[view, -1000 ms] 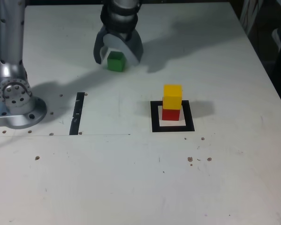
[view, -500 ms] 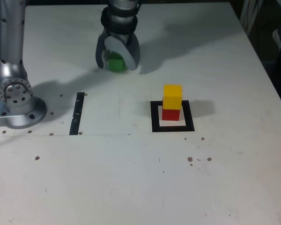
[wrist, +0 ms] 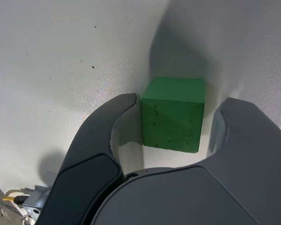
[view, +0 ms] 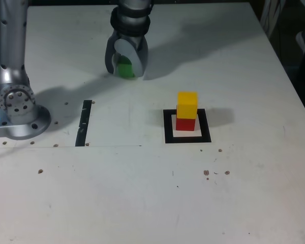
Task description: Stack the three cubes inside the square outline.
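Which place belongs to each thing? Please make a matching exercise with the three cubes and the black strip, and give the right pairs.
Things:
1. red cube
2. yellow cube
3. green cube
4. black strip

Places:
A. between the two fingers of the tool, on the table
B. on top of another cube
C. flat on the table, near the arm's base
D. inside the square outline, lowest of the stack

Right pairs: 1-D, 2-B, 3-A, 4-C
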Robot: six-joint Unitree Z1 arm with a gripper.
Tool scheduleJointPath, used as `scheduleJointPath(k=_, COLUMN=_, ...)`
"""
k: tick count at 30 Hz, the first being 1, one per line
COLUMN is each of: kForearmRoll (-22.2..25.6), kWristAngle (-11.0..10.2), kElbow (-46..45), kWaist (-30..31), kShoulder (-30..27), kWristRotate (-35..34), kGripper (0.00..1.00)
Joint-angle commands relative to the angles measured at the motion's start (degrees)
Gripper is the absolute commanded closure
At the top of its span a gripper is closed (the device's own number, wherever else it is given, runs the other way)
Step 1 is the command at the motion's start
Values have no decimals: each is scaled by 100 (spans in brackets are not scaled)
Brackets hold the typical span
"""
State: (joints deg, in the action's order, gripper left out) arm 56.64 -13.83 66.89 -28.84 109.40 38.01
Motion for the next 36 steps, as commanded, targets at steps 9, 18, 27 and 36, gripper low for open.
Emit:
scheduleJointPath(k=9, kForearmRoll=114, kWristAngle=12, kElbow=69, kWaist=-8, kShoulder=98, kWristRotate=-13, kGripper=70)
scheduleJointPath(k=18, kForearmRoll=182, kWristAngle=-4, kElbow=52, kWaist=-8, kShoulder=-15, kWristRotate=-49, kGripper=73)
scheduleJointPath(k=27, kForearmRoll=362, kWristAngle=218, kElbow=146, kWaist=81, kShoulder=-685, kWristRotate=-139, kGripper=79)
scheduleJointPath(k=36, kForearmRoll=1206, kWristAngle=934, kElbow=538, kWaist=1021, kShoulder=-1482, kWristRotate=-1674, kGripper=82)
